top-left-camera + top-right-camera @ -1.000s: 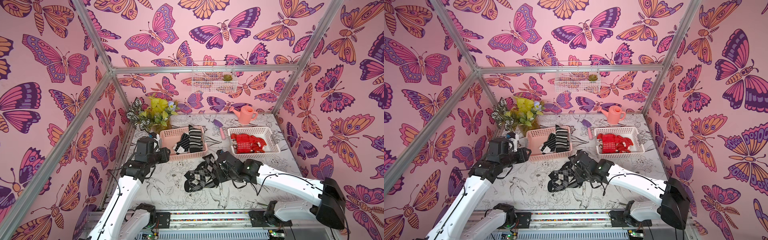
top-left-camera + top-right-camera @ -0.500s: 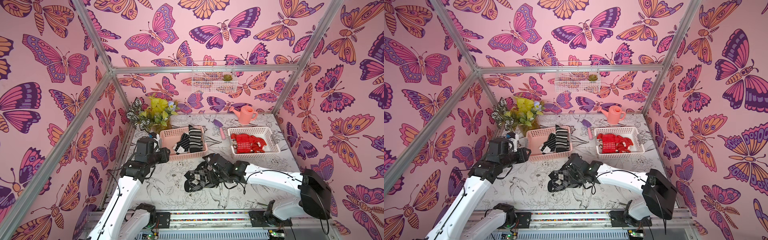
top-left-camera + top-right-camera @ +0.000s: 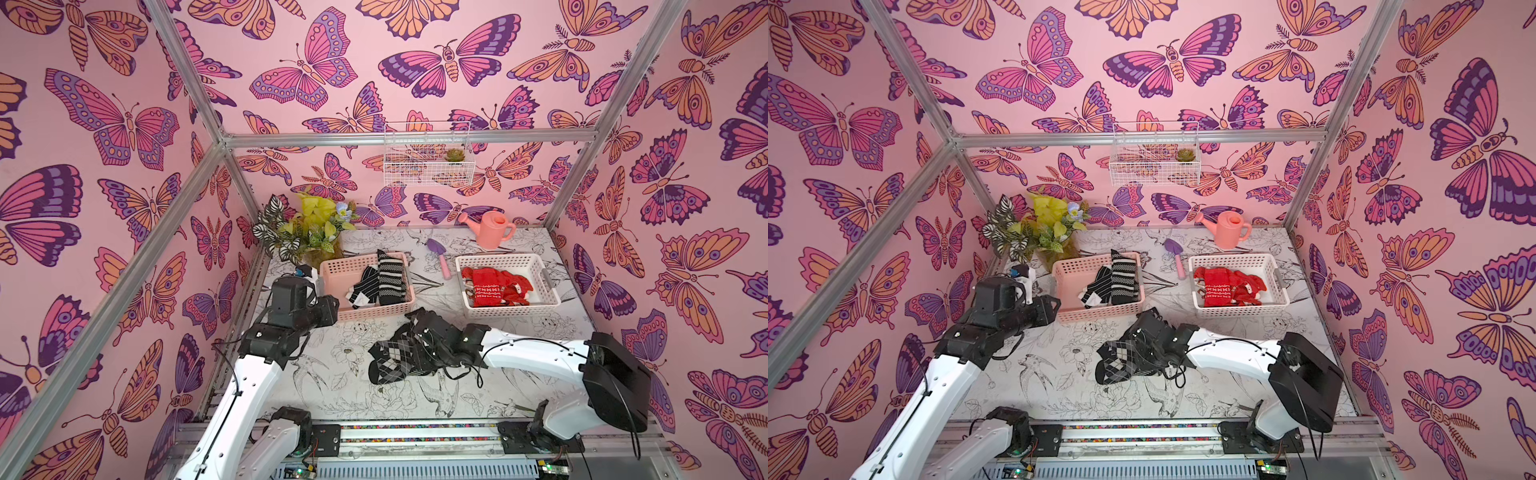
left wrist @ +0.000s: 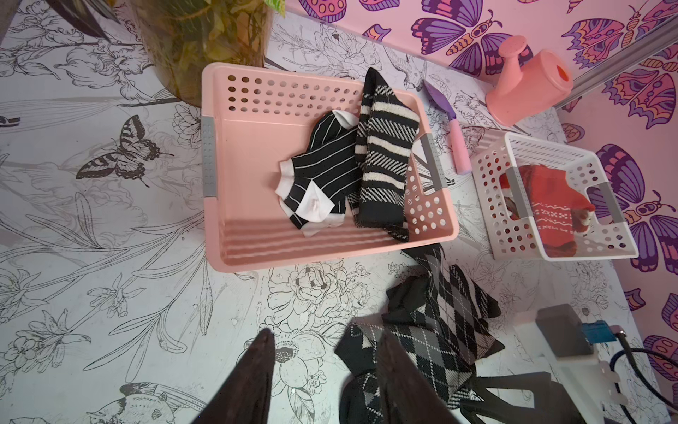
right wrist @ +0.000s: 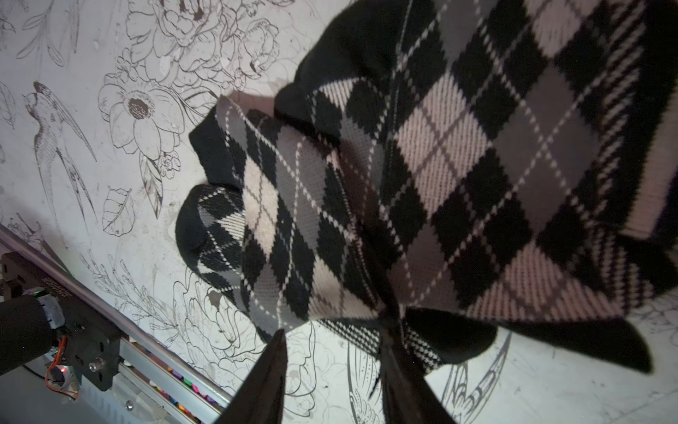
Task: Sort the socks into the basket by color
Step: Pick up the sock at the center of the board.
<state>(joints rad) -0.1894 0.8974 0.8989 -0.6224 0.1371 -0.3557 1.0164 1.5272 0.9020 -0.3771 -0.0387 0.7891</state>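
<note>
Butterfly-papered walls frame a table [image 3: 332,386] printed with flowers and birds. In both top views, striped black-and-white socks [image 3: 384,278] lie in the pink basket [image 3: 374,313] and red socks [image 3: 494,286] in the white basket [image 3: 511,309]. Only a heap of argyle socks [image 3: 1121,361] lies loose, just in front of the pink basket. My right arm [image 3: 536,357] reaches onto that heap, while my left arm [image 3: 942,374] hangs apart from it, by the pink basket's left end. The heap's long axis runs slantwise, from the pink basket's near right corner toward the front rail [image 3: 415,428].

Left wrist camera: my left gripper [image 4: 325,341] stands part open and empty above bare table. The argyle heap is just beside one finger, with the pink basket beyond.

Right wrist camera: my right gripper [image 5: 334,345] has its jaws apart, with table showing between them. Argyle cloth bunches against one fingertip [image 5: 392,352], and I cannot tell whether any of it is caught. The black toes point toward the rail and the cuffs away from it. I judge my right arm the nearer, and the carry runs back along that axis to the pink basket.
</note>
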